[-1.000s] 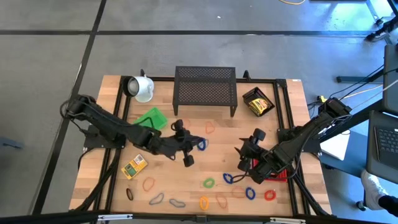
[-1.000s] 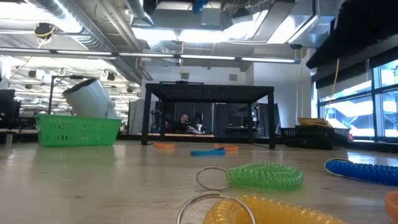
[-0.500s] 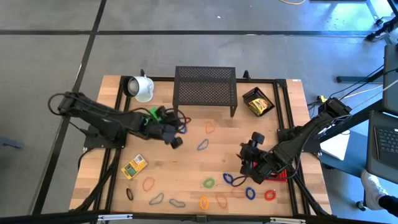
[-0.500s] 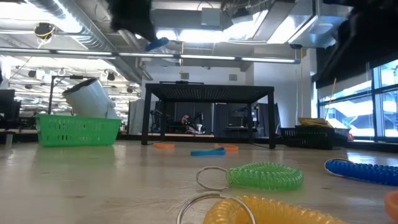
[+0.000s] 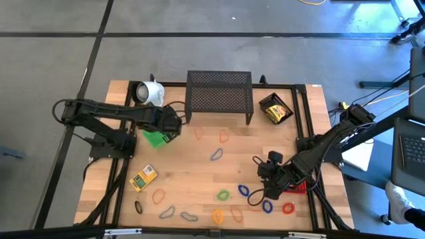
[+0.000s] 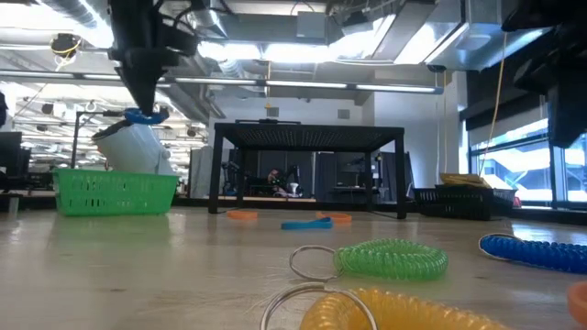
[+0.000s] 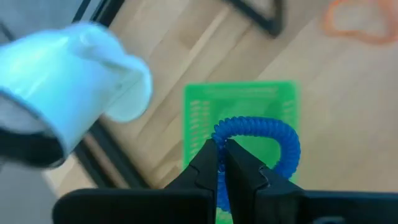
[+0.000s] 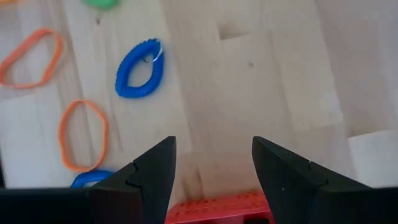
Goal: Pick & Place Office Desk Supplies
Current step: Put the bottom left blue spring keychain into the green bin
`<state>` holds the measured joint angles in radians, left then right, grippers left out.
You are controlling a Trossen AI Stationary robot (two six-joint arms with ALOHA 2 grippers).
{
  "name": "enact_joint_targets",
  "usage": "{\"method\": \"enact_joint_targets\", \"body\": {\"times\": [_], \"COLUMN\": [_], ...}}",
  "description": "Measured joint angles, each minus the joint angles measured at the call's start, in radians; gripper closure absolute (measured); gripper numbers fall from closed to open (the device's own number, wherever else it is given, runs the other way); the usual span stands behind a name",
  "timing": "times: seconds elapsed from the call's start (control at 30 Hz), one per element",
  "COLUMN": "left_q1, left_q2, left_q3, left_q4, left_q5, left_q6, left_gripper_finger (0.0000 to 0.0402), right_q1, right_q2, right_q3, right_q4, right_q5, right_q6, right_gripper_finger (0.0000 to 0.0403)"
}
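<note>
My left gripper hangs above the green basket at the table's far left, shut on a blue coiled loop. In the low view the loop hangs under the fingers, above the basket. My right gripper stands open over the table's near right, above bare wood, beside a blue loop and orange loops. More loops lie flat along the near edge. A flat yellow box lies at the near left. My left gripper pinches one stretch of the blue loop's coil between its two fingers. The fingers slant down from above. The loop is lifted clear, and the rest of it curves out beside the fingertips above the green basket.
A white mug lies on its side at the far left, just beyond the basket. A black mesh shelf stands at the far middle, a black tray to its right. A red basket sits by my right gripper.
My left gripper has carried the blue loop from the table's middle toward the far left, over the green basket, and has tipped from near level to pointing steeply down. My right gripper has moved a short way, come lower and turned a fair way.
</note>
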<state>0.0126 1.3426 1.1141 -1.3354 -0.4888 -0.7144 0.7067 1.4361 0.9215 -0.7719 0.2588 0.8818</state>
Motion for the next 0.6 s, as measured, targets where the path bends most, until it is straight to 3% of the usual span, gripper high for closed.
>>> {"method": "enact_joint_targets", "body": {"times": [0.17, 0.4, 0.6], "left_q1": [0.048, 0.063, 0.059], "left_q2": [-0.014, -0.138, -0.249], "left_q3": [-0.034, -0.294, -0.444], "left_q4": [-0.004, 0.180, 0.334], "left_q5": [0.017, 0.025, 0.013], "left_q6": [-0.004, -0.123, -0.176], "left_gripper_finger": [0.0393, 0.0393, 0.0393], "right_q1": [0.000, 0.000, 0.000], "right_q2": [0.000, 0.000, 0.000], "right_q3": [0.000, 0.000, 0.000], "right_q4": [0.018, 0.040, 0.047], "right_q5": [-0.016, -0.016, -0.016], "right_q6": [0.000, 0.000, 0.000], "right_gripper_finger": [0.0191, 0.0191, 0.0191]}}
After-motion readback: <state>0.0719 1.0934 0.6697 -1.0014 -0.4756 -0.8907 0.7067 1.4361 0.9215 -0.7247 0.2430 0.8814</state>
